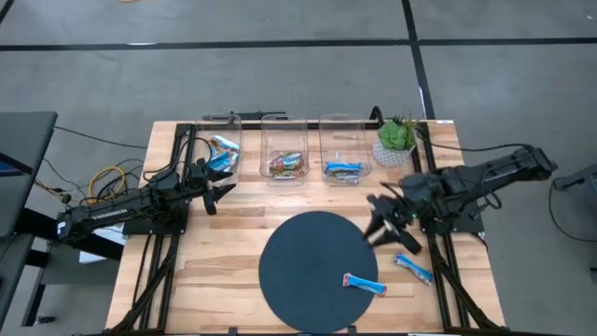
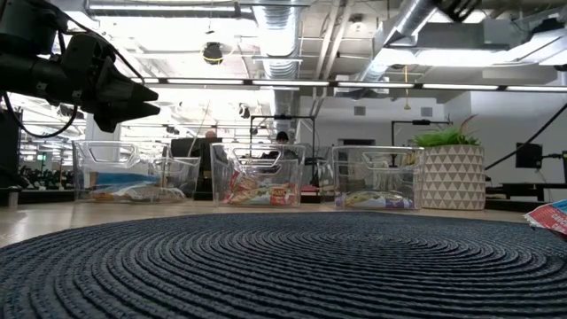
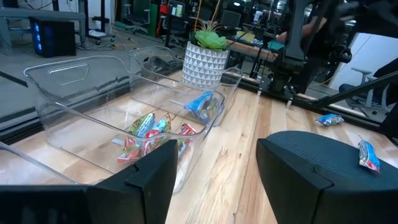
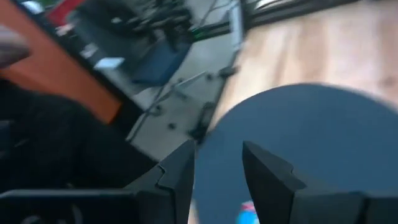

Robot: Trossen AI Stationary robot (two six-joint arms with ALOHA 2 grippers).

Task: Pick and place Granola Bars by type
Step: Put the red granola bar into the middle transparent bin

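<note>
From the high view, we see two loose Granola Bars: a blue bar (image 1: 364, 284) on the round dark mat (image 1: 298, 271), its long axis running roughly left to right with a slight tilt, and a second blue bar (image 1: 411, 269) on the bare worktop (image 1: 224, 271) just off the mat's right rim. The right end effector (image 1: 384, 227) hangs over the mat's right edge, so both bars lie near it, toward the front edge of the worktop. The left end effector (image 1: 220, 191) waits by the leftmost clear bin (image 1: 224, 149), well apart from them. We judge the right arm to be the nearer one.

From the low view, we see three bins in a row already holding bars, and a wrapper (image 2: 549, 218) at the right border.

From the left wrist view, the left fingers (image 3: 155, 177) stand apart and hold nothing.

From the right wrist view, the right fingers (image 4: 177, 177) are parted and empty, above the mat, with a bit of blue wrapper (image 4: 247, 214) showing between them.
</note>
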